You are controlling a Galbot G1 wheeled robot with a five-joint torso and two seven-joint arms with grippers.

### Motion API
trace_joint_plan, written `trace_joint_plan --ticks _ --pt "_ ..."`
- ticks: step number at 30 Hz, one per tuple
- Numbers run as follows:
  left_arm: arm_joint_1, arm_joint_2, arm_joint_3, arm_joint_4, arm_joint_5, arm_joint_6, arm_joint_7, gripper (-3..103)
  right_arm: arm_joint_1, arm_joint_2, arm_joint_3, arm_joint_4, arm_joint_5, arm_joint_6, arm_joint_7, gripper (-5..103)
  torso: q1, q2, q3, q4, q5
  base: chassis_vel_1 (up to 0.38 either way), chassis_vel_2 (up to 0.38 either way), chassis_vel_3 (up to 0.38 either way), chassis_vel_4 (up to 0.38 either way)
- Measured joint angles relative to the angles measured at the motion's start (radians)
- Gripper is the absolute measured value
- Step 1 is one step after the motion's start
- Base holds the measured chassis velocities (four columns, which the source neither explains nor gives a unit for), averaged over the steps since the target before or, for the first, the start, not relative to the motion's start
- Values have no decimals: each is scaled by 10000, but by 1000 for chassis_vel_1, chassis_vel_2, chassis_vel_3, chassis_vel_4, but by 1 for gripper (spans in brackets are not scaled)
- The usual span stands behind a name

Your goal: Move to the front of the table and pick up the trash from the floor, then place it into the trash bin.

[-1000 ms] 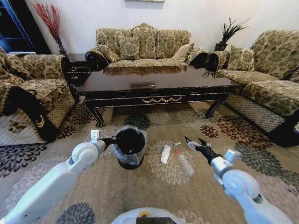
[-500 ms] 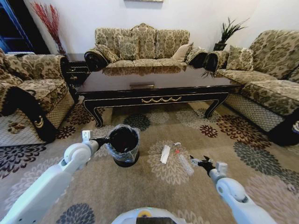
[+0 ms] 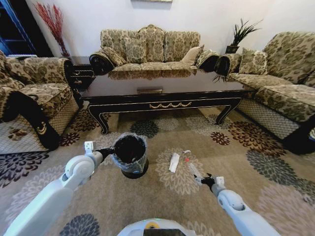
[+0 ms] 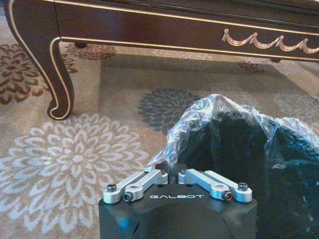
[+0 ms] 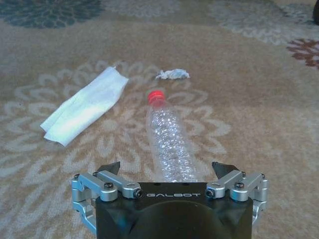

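I see a plain white wall (image 3: 211,19) at the far side. Against it stands a three-seat sofa with floral beige fabric (image 3: 150,46). On the left is a matching armchair (image 3: 34,93), on the right another matching sofa (image 3: 280,83). A green potted plant (image 3: 241,32) stands in the far right corner, red dried branches (image 3: 51,19) far left.

Both arms were smooth glossy white tubes with rounded joints, running from the lower corners of the head view. Each ended in a black block marked GALBOT in white, with silver linkage bars and dark screws: the left gripper (image 4: 177,175) and the right gripper (image 5: 168,172).
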Motion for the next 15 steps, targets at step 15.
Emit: trace_joint_plan --ticks 15 --pt "540 78 -356 -211 -79 -1 -116 4 1976 92 -1417 -1729 -76 157 -182 100 0 1 0 1 -3 0 0 0 0"
